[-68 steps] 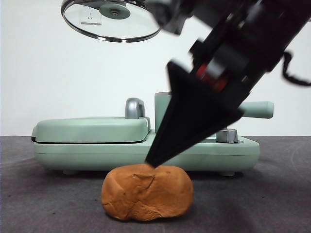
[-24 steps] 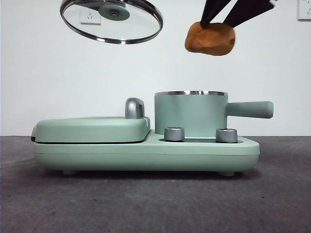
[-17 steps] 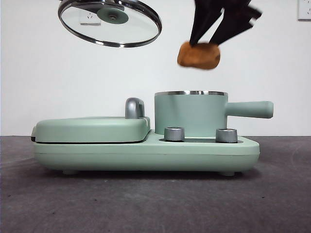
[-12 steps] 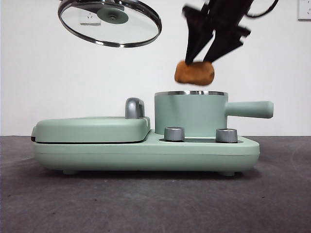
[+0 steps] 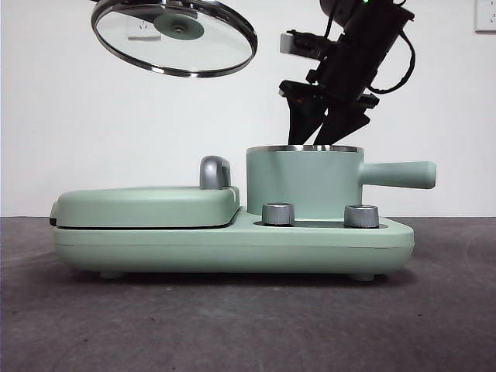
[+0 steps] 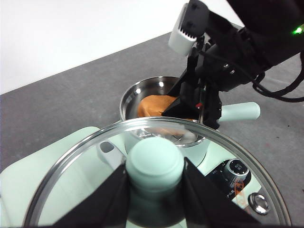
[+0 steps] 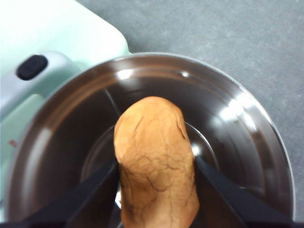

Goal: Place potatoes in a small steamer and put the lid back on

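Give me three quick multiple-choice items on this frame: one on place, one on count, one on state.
1. Where is the potato?
A. on the table
B. inside the small steamer
C. on the griddle cover

2. How many steel knobs show on the base's front?
A. two
B. one
C. four

3. What is the left gripper doing?
A. hanging open
B. gripping the pot handle
C. holding the lid by its knob

Key: 1 B, the right gripper clasps it within the steel wall; 2 A, the front view shows a pair; 3 C, jaws flank the mint knob.
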Controlling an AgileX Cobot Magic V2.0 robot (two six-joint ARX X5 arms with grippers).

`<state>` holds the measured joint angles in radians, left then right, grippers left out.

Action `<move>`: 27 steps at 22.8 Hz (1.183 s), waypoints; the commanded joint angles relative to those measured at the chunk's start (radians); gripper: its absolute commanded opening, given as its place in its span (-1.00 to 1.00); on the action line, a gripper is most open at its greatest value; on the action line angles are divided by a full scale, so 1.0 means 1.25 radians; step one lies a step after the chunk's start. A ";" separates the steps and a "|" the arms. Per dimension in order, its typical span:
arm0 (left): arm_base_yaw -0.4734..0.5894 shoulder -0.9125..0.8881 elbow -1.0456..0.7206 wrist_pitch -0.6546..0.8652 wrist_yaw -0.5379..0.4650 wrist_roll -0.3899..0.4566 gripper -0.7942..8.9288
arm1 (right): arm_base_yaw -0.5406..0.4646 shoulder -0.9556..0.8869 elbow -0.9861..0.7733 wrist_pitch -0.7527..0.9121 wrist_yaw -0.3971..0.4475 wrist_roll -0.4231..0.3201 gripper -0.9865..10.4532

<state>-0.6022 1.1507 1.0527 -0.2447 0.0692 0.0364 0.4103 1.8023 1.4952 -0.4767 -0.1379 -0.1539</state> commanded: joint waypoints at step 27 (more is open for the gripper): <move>-0.003 -0.003 0.015 0.021 -0.001 0.002 -0.81 | 0.064 -0.627 -0.486 0.121 0.003 0.116 -0.33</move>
<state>-0.6022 1.1507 1.0527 -0.2512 0.0692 0.0368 0.4816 1.0317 0.9001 -0.3336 -0.1471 -0.0406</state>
